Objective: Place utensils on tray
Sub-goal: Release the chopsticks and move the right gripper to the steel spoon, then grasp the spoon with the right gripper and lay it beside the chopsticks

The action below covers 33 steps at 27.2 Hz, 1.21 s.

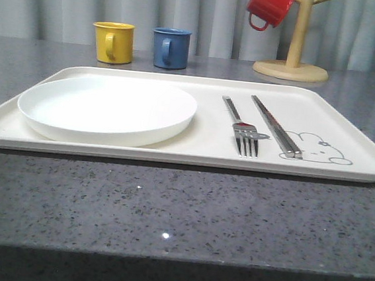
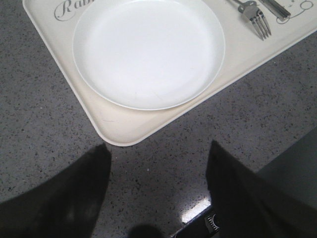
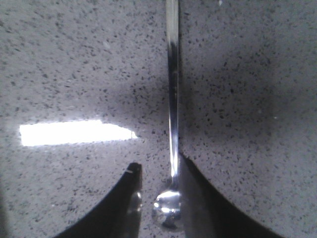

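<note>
Tray (image 1: 348,133) sits on the grey desk (image 1: 167,211), cream, low rim. Plate (image 1: 107,109) is on its left half. Fork (image 1: 242,129) and chopsticks (image 1: 275,126) lie side by side on the right half, near the rabbit drawing (image 1: 319,150), apart from each other. So three of four pieces are placed; the spoon is what's left, by my judgement.

Spoon (image 3: 172,109) lies flat on bare desk in the right wrist view, handle running away from me, bowl end near my fingers. My right jaws (image 3: 161,198) stand parted, one finger each side of the neck just above the bowl, not pinching it as far as I can see. Left jaws (image 2: 158,188) hang wide apart and empty over the desk just off the tray's near corner; plate (image 2: 148,52) and fork tines (image 2: 260,25) show beyond.

Step in hand: grasp the spoon. Doing it well, my guess:
- lower until the fingertips touch the desk, the handle is thin and flat
- centre the neck between the fingers before closing, else it skids sideways
- a grip this near the bowl leaves a long handle hanging, so lift level and slow
- set it down on the tray's right half beside the fork or chopsticks, parallel, not on top
- left arm stays clear
</note>
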Tool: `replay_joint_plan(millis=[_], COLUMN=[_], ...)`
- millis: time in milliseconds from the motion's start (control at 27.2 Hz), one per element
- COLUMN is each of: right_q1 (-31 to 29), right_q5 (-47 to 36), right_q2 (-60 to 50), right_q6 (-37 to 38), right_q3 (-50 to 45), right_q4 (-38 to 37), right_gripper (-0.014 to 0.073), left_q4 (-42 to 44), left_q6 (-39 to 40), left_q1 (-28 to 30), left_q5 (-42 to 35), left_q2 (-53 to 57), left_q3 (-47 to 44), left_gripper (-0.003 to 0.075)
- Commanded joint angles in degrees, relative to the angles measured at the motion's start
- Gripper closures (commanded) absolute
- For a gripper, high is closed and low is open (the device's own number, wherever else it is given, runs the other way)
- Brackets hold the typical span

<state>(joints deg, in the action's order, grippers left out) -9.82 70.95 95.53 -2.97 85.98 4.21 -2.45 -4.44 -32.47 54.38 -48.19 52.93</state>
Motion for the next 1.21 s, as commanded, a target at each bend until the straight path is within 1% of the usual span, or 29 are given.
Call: replay_joint_plan(millis=[0,257,1175], right_q1=[-0.4,-0.4,-0.4], right_q5=[4.6,4.6,2.7], right_q2=[-0.4,2.2,5.3], right_q6=[-0.9,-0.9,-0.9], right_q3=[1.5,1.5,1.5], right_q4=[-1.4,-4.2,-3.0], right_gripper=[0.037,0.037,0.037], left_q4=[-0.7,-0.7,-0.7], left_q6=[0.5,0.5,0.5], left_q1=[-0.4,-0.4,-0.4], left_q5=[-3.3,-3.3,-3.3], left_q2=[-0.1,-0.1,-0.1], left_q3=[1.5,1.5,1.5], left_gripper=[0.0297,0.0298,0.0298])
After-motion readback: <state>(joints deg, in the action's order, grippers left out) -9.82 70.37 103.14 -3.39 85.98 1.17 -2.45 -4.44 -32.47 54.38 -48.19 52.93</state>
